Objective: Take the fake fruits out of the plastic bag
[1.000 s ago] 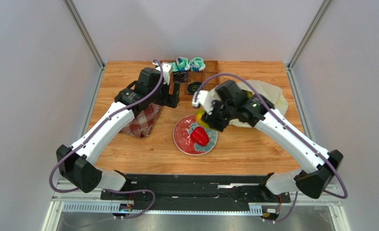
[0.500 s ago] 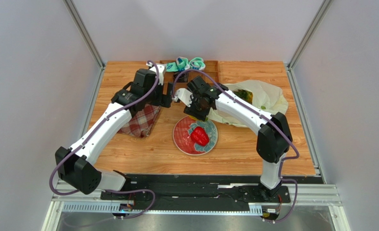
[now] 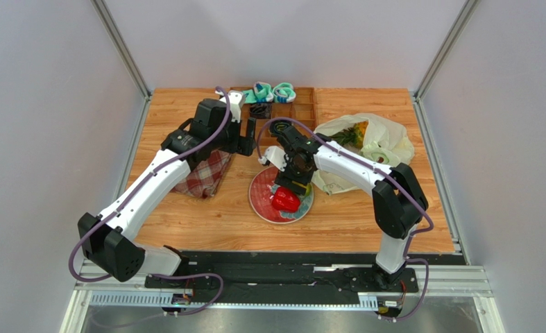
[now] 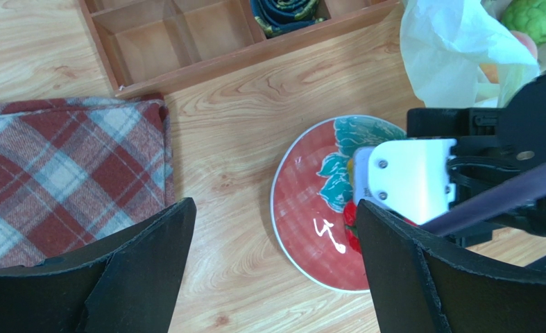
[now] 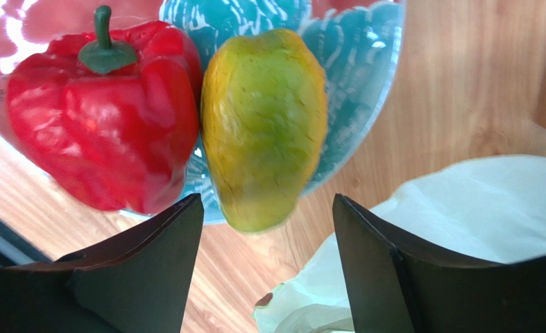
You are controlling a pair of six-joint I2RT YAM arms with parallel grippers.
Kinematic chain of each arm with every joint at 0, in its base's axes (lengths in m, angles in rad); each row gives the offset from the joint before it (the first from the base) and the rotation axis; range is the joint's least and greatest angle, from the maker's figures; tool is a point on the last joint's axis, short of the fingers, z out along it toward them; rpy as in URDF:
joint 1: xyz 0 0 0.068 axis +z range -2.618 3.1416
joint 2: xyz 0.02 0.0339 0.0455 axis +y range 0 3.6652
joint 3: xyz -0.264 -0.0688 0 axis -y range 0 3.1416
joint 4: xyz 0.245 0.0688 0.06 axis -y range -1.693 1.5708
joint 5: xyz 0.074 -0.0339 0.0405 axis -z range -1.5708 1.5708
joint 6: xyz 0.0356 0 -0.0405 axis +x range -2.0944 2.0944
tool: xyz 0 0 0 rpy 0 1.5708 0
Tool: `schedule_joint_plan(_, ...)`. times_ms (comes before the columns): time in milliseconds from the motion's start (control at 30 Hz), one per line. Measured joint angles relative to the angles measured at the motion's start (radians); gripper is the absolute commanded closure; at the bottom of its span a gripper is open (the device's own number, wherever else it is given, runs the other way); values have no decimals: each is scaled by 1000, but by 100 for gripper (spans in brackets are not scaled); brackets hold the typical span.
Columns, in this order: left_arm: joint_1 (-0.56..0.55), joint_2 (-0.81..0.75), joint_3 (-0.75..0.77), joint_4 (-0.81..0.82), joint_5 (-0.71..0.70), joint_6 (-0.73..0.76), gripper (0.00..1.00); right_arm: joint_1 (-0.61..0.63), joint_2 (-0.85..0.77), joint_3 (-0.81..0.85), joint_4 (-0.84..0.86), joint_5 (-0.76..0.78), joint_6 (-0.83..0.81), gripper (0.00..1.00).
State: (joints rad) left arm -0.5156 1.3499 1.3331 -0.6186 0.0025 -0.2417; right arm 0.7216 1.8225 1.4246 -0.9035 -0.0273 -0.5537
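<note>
right gripper spread open over the plate. yellow mango lies on it between the jaws, touching the red pepper. left gripper open, holding nothing; plastic bag beside the plate, green piece inside.

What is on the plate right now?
A red pepper and a yellow mango, side by side, touching. The middle of the plate beneath them is hidden.

— How's the left arm sitting?
— Reached forward, elbow raised. The left claw faces down, spread wide.
— And the right arm?
— Bent sharply, forearm swung inward toward the left. The right claw points down, parted too.
</note>
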Motion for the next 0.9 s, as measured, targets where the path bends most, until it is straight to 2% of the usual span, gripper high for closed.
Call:
schedule_joint_plan(100,0,0,6,2,0,0,5,-11,-35,50,-41,1,16,27)
schedule_joint_plan(233,1,0,6,2,0,-1,5,-71,-145,142,-60,1,23,34)
schedule_joint_plan(433,3,0,11,0,0,-1,6,-264,-293,137,-97,8,-23,45)
schedule_joint_plan(600,5,1,13,1,-2,-1,6,-422,-244,58,-113,48,-77,51)
schedule_joint_plan(900,6,10,13,1,-3,0,6,-528,-8,69,-90,182,-118,44)
